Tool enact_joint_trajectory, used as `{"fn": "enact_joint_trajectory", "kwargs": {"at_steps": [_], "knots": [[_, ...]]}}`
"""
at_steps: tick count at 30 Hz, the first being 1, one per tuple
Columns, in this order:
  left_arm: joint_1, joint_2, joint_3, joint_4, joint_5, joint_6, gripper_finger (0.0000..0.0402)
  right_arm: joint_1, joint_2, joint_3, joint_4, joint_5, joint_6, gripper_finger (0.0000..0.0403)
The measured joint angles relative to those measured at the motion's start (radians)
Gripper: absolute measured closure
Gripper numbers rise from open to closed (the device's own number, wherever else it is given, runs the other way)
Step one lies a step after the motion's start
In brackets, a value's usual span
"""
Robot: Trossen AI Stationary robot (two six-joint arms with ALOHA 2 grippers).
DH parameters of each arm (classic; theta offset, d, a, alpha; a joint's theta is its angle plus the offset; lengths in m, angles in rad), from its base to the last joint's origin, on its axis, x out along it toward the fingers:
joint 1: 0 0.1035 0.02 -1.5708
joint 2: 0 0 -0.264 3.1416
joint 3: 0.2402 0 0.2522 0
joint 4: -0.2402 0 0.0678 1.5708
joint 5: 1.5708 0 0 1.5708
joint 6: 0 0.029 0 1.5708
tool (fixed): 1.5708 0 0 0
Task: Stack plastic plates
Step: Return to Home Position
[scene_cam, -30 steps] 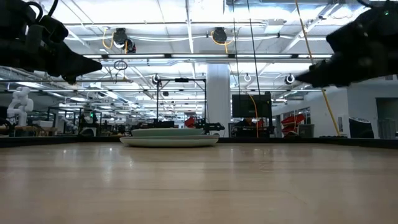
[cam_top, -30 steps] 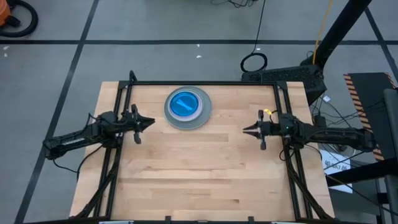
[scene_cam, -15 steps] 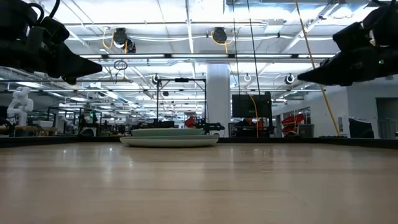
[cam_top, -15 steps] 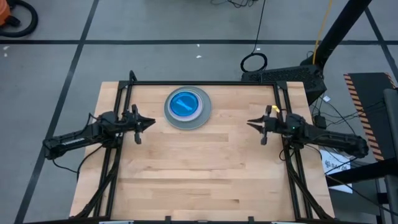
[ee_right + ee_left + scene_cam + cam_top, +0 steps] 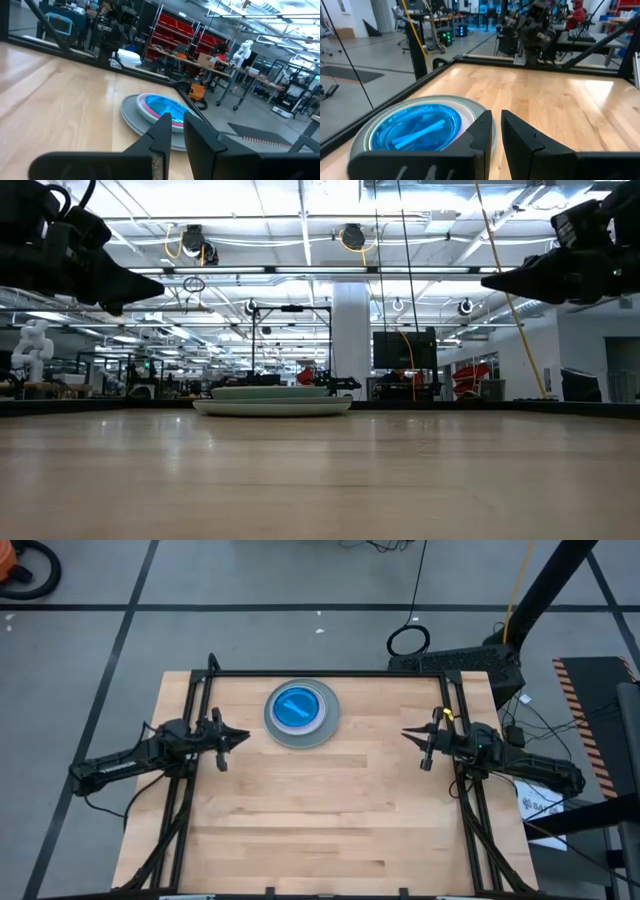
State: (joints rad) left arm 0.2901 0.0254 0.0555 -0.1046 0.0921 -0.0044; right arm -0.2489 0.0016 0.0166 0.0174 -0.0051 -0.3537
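The plastic plates sit in one stack (image 5: 302,713) near the middle of the table's far edge. A large grey plate (image 5: 273,728) is at the bottom and a teal-blue plate (image 5: 296,707) on top. The right wrist view shows a pink rim (image 5: 150,108) under the blue one. The stack is low and flat in the low view (image 5: 272,400). My left gripper (image 5: 245,736) hovers shut above the table, left of the stack, pointing right. My right gripper (image 5: 403,733) hovers shut to the stack's right, pointing left. Neither touches a plate.
Bare wooden tabletop (image 5: 320,810) stretches between the two grippers and toward the near edge. Black frame rails (image 5: 330,674) run along the far edge and both sides. The room beyond holds racks and workbenches.
My right gripper has drawn back toward the table's right and far edges and has risen, still shut. The left arm and the stack of plates have kept still.
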Motion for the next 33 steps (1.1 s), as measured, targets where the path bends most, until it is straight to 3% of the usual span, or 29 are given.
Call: {"fn": "enact_joint_trajectory", "kwargs": {"at_steps": [33], "knots": [[0.0, 0.0, 0.0, -0.005, 0.0, 0.0, 0.0355, 0.0, 0.004, 0.001, 0.014, 0.004, 0.046, 0.036]]}}
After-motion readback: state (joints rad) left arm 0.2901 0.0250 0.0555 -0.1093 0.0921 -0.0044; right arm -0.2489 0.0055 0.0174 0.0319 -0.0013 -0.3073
